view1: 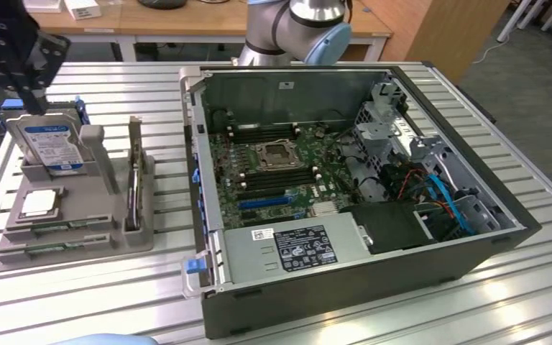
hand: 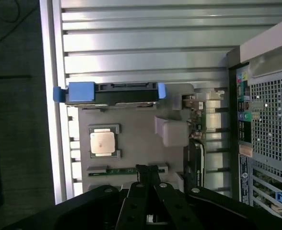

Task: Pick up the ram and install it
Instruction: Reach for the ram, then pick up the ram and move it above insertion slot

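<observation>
- Jaws pressed together, nothing between them.
- Gripper [view1: 34, 106] [hand: 148, 168] hangs above tray [view1: 103, 237], touching nothing.
- Ram [view1: 54, 228] [hand: 118, 170] stands edge-up in tray slot; CPU [view1: 41, 203] lies between it and upright hard drive [view1: 54, 147].
- Open case [view1: 353, 287] on exterior view's right.

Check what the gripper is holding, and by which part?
Nothing. The gripper hangs above the tray, jaws shut and empty; the ram lies in its slot.

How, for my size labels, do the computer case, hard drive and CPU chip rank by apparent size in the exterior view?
Largest to smallest, none close:
1. computer case
2. hard drive
3. CPU chip
</observation>
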Available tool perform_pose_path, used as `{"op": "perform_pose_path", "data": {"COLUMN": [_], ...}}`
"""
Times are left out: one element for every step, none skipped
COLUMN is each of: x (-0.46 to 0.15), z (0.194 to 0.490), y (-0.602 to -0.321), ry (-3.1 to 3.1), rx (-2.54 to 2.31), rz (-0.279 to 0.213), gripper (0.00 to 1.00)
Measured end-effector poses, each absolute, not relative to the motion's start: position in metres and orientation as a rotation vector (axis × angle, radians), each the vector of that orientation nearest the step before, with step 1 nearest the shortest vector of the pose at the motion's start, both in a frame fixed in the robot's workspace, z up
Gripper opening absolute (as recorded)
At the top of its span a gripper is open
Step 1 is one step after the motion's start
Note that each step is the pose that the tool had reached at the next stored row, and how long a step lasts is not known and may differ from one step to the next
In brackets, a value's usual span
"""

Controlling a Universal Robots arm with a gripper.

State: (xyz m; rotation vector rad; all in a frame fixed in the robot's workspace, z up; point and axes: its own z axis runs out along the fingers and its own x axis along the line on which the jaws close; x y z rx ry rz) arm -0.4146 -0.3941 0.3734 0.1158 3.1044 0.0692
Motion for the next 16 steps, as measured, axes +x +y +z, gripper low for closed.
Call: {"op": "perform_pose_path", "data": {"x": [-0.4190,-0.4219,-0.4219,-0.4219,-0.4219,-0.4219,-0.4220,-0.4220,-0.4221,-0.4221,-0.4221,-0.4221,-0.4221,-0.4221,-0.4221,-0.4221], "z": [0.3732,0.3731,0.3731,0.3731,0.3731,0.3731,0.3731,0.3731,0.3731,0.3731,0.3731,0.3731,0.3731,0.3731,0.3731,0.3731], "y": [-0.3940,-0.3940,-0.3940,-0.3940,-0.3941,-0.3940,-0.3941,-0.3941,-0.3941,-0.3941,-0.3941,-0.3941,-0.3941,-0.3941,-0.3941,-0.3941], "ry": [3.104,3.104,3.104,3.104,3.104,3.104,3.105,3.105,3.105,3.105,3.105,3.104,3.105,3.105,3.104,3.105], "rx": [0.116,0.116,0.116,0.116,0.116,0.116,0.116,0.116,0.116,0.116,0.115,0.116,0.116,0.116,0.116,0.116], "rz": [0.069,0.069,0.069,0.069,0.069,0.069,0.069,0.069,0.069,0.069,0.069,0.069,0.069,0.069,0.069,0.069], "gripper": [0.10,0.10,0.10,0.10,0.10,0.10,0.10,0.10,0.10,0.10,0.10,0.10,0.10,0.10,0.10,0.10]}}
